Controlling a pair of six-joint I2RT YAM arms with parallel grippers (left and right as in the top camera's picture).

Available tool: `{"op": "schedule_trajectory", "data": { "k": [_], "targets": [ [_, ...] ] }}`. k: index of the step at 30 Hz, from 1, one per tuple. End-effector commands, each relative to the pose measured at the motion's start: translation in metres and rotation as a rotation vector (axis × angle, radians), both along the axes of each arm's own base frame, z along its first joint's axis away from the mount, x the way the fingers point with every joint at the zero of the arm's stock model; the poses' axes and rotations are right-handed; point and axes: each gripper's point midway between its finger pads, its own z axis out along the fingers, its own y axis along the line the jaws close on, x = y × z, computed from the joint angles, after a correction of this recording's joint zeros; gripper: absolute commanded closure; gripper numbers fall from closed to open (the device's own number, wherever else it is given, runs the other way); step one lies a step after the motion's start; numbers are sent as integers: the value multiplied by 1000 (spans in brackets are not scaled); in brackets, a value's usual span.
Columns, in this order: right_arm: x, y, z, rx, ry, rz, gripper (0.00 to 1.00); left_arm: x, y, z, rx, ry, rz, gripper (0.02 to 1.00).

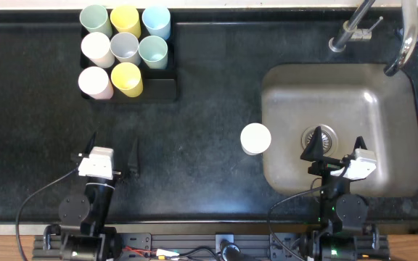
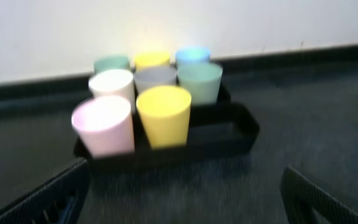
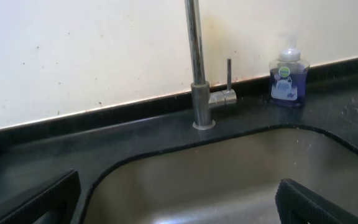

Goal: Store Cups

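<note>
Tabletop (image 1: 209, 94): dark stone, with a broad bare stretch between tray and sink.
Tray (image 1: 164, 90): far left, holding eight cups (image 1: 125, 48) upright, near-right slot free.
Left pincer (image 1: 113, 146): spread wide, empty, on the near side of the tray, apart from it.
Loose cup (image 1: 255, 138): white, just beside the sink's left rim, between both pincers.
Sink (image 1: 285, 76): right side.
Right pincer (image 1: 336, 145): spread wide, empty, over the sink.

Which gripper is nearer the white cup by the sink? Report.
Right. The right gripper is over the sink beside the white cup; the left gripper is farther, near the tray.
</note>
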Motion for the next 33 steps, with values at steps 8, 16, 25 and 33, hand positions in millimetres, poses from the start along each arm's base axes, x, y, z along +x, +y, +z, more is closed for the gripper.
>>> {"op": "schedule_trajectory", "data": {
  "k": [8, 16, 25, 33],
  "targets": [
    [0, 0, 1, -3, -11, -1, 3, 0, -5, -8, 29, -2, -33, 20],
    [0, 0, 1, -3, -11, -1, 3, 0, -6, -7, 5, -2, -36, 20],
    [0, 0, 1, -3, -11, -1, 3, 0, -6, -7, 5, -2, -36, 20],
    [0, 0, 1, -3, -11, -1, 5, 0, -6, -7, 5, -2, -36, 20]
  ]
}}
